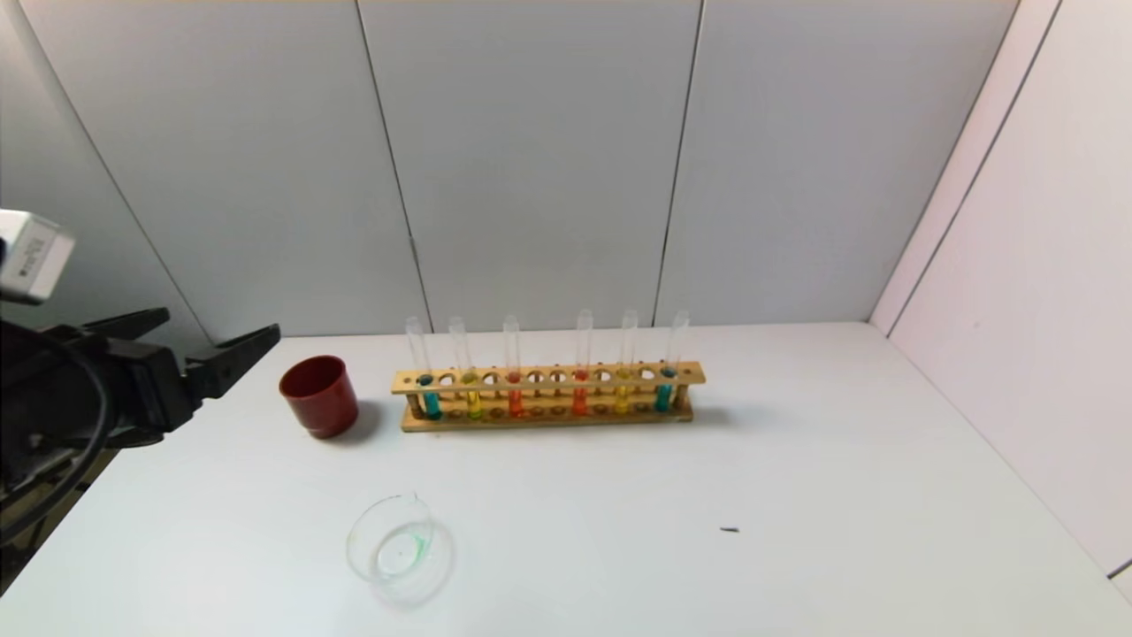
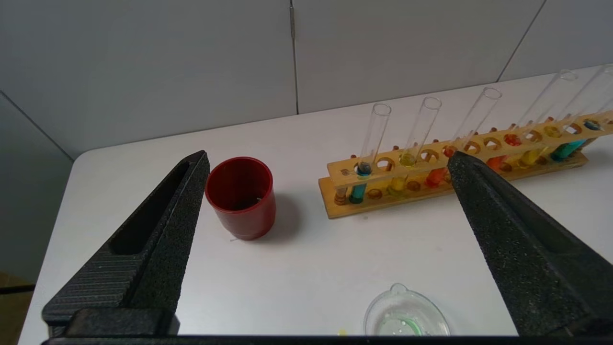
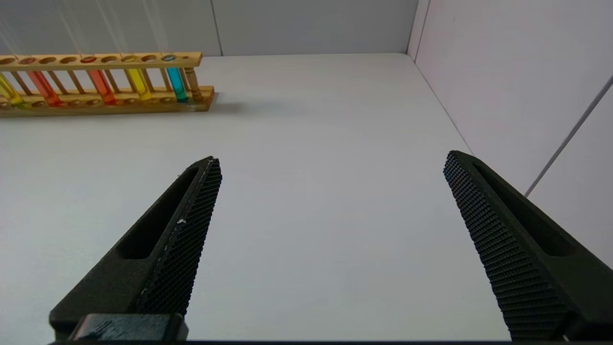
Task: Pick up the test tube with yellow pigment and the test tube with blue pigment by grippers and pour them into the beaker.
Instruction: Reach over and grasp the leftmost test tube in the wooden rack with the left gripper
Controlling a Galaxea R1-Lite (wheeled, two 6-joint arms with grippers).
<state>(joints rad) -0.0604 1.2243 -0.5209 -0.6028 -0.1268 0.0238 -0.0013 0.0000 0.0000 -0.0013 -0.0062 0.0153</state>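
Observation:
A wooden rack (image 1: 548, 416) at the table's back middle holds several upright tubes. A test tube with blue pigment (image 1: 431, 403) stands at its left end, and beside it a test tube with yellow pigment (image 1: 474, 404). Another yellow one (image 1: 622, 400) and another blue one (image 1: 663, 397) stand at the right end. The clear beaker (image 1: 400, 548) sits near the front, left of centre, with green traces inside. My left gripper (image 1: 219, 323) hovers open and empty at the far left, beside the red cup. In its own wrist view, my right gripper (image 3: 331, 157) is open and empty above bare table, right of the rack (image 3: 119, 100).
A dark-red cup (image 1: 319, 396) stands just left of the rack. Two orange-red tubes (image 1: 515, 402) fill the rack's middle. A small dark speck (image 1: 729, 530) lies right of centre. Grey panels close the back and a pale wall the right side.

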